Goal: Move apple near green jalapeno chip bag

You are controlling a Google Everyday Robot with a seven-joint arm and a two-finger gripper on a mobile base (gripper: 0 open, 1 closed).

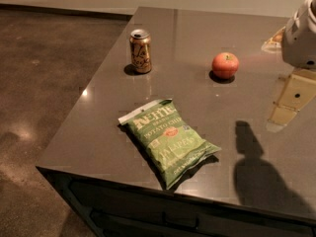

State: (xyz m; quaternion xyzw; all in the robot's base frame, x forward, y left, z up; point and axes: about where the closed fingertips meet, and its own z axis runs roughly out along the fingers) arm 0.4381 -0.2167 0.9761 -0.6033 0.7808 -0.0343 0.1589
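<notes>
The apple [225,64] is small, round and red-orange, and sits on the dark tabletop [197,28] right of centre. The green jalapeno chip bag [168,139] lies flat near the table's front edge, with its white top edge pointing to the far left. It lies in front of the apple and to its left, with a clear gap between them. My gripper [285,113] hangs at the right edge of the view, above the table, to the right of the apple and a little nearer to the front. It touches neither object.
A brown-gold drink can [140,51] stands upright at the back left of the table, near its left edge. The arm's shadow [256,177] falls on the front right of the table. Brown floor [44,83] lies to the left.
</notes>
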